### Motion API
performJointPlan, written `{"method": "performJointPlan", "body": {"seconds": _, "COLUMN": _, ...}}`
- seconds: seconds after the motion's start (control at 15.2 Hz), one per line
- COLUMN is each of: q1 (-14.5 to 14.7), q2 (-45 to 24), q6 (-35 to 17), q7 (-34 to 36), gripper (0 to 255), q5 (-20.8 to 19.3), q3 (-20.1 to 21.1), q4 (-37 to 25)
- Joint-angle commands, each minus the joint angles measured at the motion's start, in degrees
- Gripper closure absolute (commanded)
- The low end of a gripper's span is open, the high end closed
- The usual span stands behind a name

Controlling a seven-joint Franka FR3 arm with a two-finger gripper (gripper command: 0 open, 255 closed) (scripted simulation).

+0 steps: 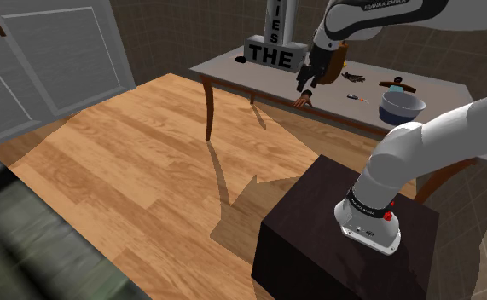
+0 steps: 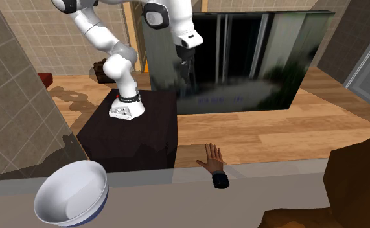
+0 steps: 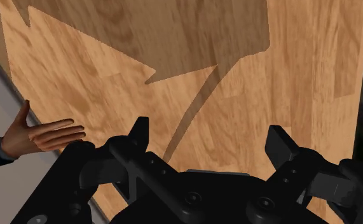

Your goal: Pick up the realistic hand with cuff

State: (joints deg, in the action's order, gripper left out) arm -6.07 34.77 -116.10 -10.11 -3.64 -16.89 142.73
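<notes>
The model hand (image 2: 210, 159) lies flat at the very edge of the grey table (image 2: 274, 191). Its dark cuff (image 2: 219, 181) rests on the tabletop, and its spread fingers reach out past the rim, over the wooden floor (image 1: 130, 162).

The gripper (image 3: 208, 126) hangs above and just beside the hand, out over the floorboards and off the table. Its two black fingers stand wide apart and hold nothing; in the wrist view only floor shows between them. The hand lies outside the fingers, not between them.

The white arm rises from the dark stand (image 2: 135, 139), bends high at the elbow, and comes down steeply towards the table's near edge.

On the table a white bowl with a blue outside (image 2: 70, 194) sits well apart from the hand. The block letters "THE" (image 1: 271, 56) stand at a far corner. The stand is near the table's edge, and bare floor spreads wide beyond the hand's fingertips.
</notes>
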Motion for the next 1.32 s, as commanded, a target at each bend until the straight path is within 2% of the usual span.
{"method": "performJointPlan", "body": {"seconds": 0.0, "q1": -0.63, "q2": -2.31, "q6": -3.73, "q7": -1.95, "gripper": 0, "q5": 0.38, "q3": -2.83, "q4": 0.29}}
{"method": "performJointPlan", "body": {"seconds": 0.33, "q1": -0.56, "q2": -9.69, "q6": -11.64, "q7": -7.49, "gripper": 0, "q5": 3.75, "q3": -10.04, "q4": -1.30}}
{"method": "performJointPlan", "body": {"seconds": 0.66, "q1": 1.45, "q2": -18.64, "q6": -18.11, "q7": -15.60, "gripper": 0, "q5": 11.56, "q3": -18.04, "q4": -4.60}}
{"method": "performJointPlan", "body": {"seconds": 0.86, "q1": 3.34, "q2": -25.06, "q6": -20.58, "q7": -22.41, "gripper": 0, "q5": 19.45, "q3": -23.06, "q4": -7.56}}
{"method": "performJointPlan", "body": {"seconds": 1.06, "q1": 4.34, "q2": -32.73, "q6": -21.14, "q7": -30.87, "gripper": 0, "q5": 30.23, "q3": -27.12, "q4": -11.45}}
{"method": "performJointPlan", "body": {"seconds": 1.25, "q1": 2.55, "q2": -41.31, "q6": -19.44, "q7": -39.43, "gripper": 0, "q5": 42.09, "q3": -28.64, "q4": -16.23}}
